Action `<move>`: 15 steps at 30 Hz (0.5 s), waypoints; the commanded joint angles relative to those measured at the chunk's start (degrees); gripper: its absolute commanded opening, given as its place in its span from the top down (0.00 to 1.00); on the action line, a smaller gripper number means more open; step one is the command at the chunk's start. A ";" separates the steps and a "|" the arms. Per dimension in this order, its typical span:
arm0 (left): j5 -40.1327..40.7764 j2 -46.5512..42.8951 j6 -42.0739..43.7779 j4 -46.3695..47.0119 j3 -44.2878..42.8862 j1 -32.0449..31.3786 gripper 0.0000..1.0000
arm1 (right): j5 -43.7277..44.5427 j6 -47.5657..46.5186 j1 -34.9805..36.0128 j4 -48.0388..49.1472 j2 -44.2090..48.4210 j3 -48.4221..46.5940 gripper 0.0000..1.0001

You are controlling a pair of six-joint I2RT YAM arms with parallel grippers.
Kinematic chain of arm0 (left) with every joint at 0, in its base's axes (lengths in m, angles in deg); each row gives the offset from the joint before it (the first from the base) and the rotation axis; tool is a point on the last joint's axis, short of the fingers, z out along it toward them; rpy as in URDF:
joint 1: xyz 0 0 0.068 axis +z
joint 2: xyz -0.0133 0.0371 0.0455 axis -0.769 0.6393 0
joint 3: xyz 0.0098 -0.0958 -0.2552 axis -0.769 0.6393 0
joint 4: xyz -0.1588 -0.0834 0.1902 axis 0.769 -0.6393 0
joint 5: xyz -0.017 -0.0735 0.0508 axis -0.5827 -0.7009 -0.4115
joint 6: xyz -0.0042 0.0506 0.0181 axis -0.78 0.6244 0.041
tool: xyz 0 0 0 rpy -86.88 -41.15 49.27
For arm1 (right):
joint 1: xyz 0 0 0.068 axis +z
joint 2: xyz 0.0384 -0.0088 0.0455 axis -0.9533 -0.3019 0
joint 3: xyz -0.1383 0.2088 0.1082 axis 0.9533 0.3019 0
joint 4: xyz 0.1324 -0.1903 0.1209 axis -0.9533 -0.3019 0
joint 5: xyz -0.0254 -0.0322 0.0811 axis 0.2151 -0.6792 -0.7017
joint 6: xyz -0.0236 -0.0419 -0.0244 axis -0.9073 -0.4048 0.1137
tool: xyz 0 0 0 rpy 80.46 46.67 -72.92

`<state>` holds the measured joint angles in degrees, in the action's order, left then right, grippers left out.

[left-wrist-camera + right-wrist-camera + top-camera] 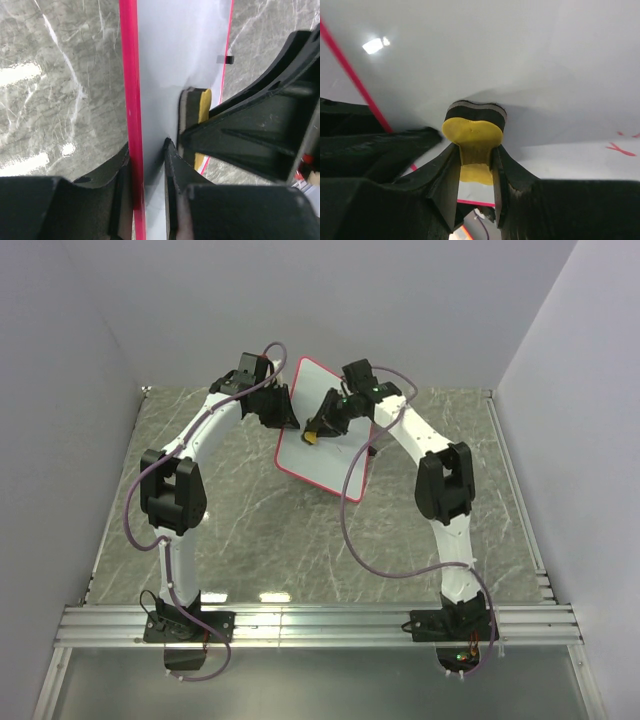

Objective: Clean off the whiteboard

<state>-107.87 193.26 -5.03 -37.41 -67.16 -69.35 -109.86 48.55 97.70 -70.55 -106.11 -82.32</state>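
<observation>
The left gripper [287, 418] is clamping the left rim of the whiteboard [335, 465]. The board is being held over the far middle of the table, its long axis running far-to-near with the near end angling left. The right gripper [316, 432] is pinching a yellow eraser [472, 131] against the board's white face, above the grey marbled table [250, 530] between pale walls [60, 360].

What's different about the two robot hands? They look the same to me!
The left gripper pinches the big flat whiteboard by its red edge; the right gripper pinches the small yellow eraser. The left gripper touches the board itself; the right gripper meets it only through the eraser, which presses against the white face. Both are black, two-fingered and shut on something.
</observation>
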 commanded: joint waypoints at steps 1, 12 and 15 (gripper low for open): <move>-1.97 4.46 5.74 -7.32 3.17 -6.84 1.00 | 1.09 1.39 -2.23 4.47 -2.07 14.11 1.00; -2.49 4.81 5.65 -7.32 3.08 -6.84 1.00 | 8.91 -3.52 -5.77 2.90 -0.66 25.32 1.00; -2.40 4.72 5.56 -7.23 3.08 -6.84 1.00 | 9.00 -3.26 -5.77 1.50 -1.27 23.04 1.00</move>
<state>-107.93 193.22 -4.97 -37.30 -67.11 -69.35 -110.86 48.09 89.07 -65.22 -100.78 -61.55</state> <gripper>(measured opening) 0.274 0.350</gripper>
